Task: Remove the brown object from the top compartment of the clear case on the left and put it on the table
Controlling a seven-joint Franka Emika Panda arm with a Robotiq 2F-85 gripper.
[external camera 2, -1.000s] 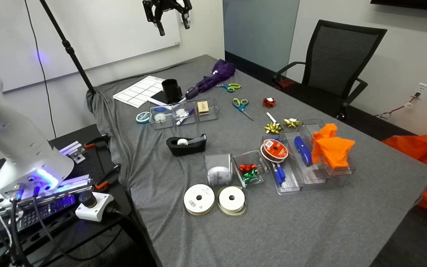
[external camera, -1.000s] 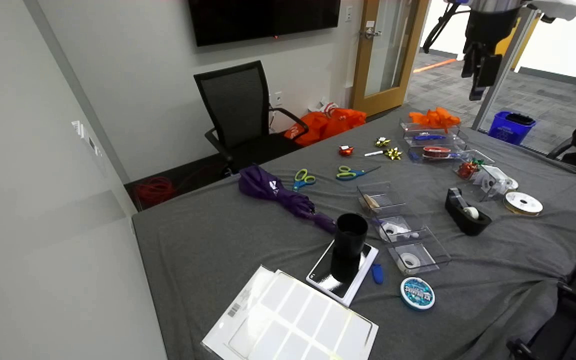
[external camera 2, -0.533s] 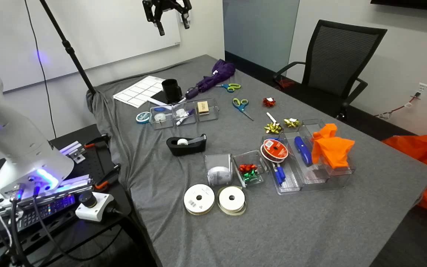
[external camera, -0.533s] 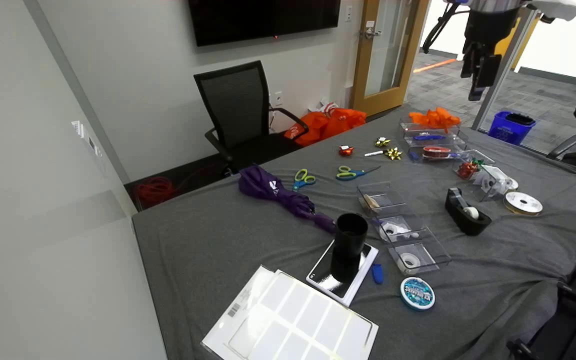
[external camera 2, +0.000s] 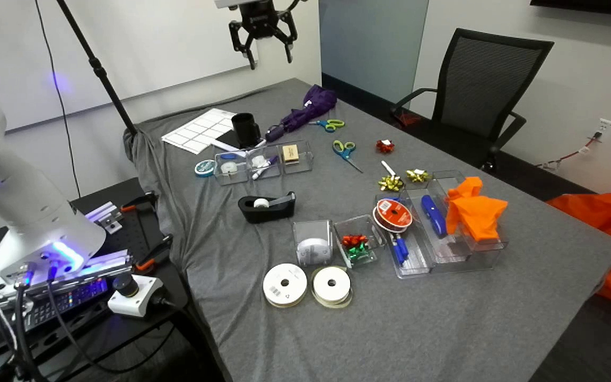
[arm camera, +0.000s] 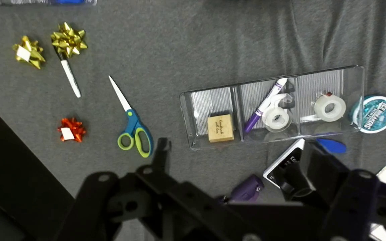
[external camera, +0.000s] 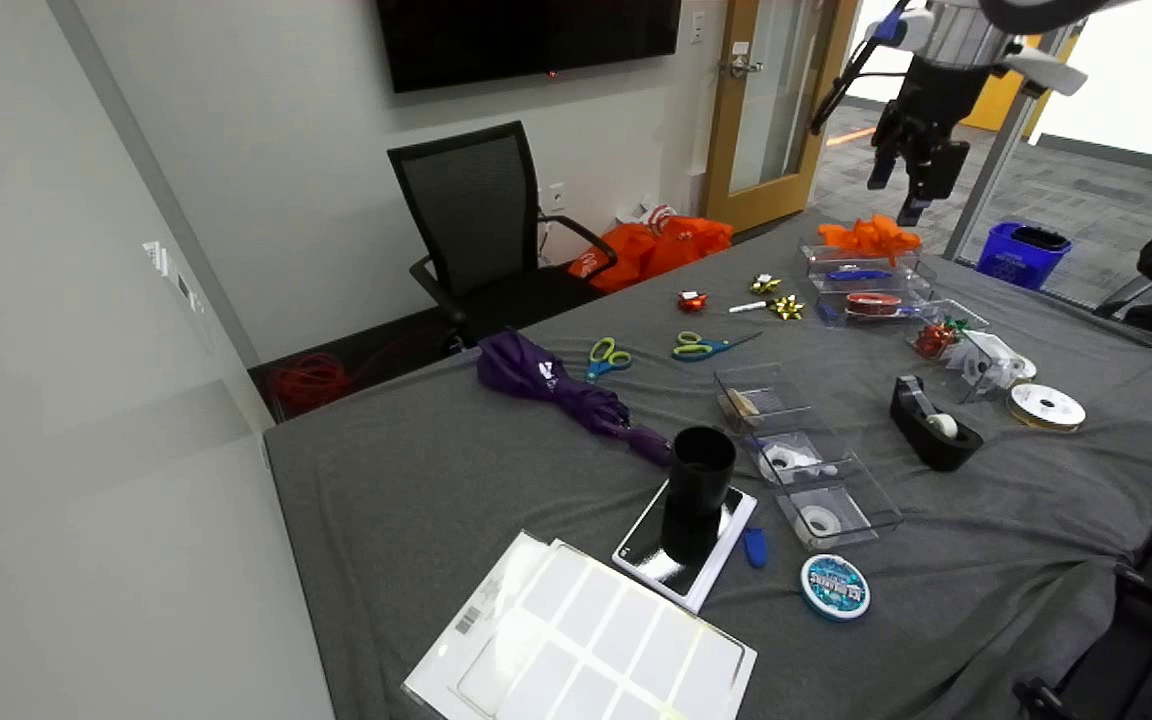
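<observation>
1. In both exterior views the arm [external camera: 966,40] runs out of sight at the top; the claw [external camera 2: 271,62] hangs spread above the counter [external camera 2: 443,318].
2. In the wrist view its blurred fingers [arm camera: 323,170] hide parts of a flat box [arm camera: 284,164] and the purple umbrella [arm camera: 248,189].
3. The brown object [arm camera: 220,128] lies in the clear case [arm camera: 211,102], in the compartment nearest the counter's edge by the chair [external camera 2: 491,79].
4. The claw hangs lower than a moment ago; clear case and brown object are unmoved.

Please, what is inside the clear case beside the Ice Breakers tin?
A brown block; a marker with a tape roll; a second tape roll. Anything beneath them is covered.
</observation>
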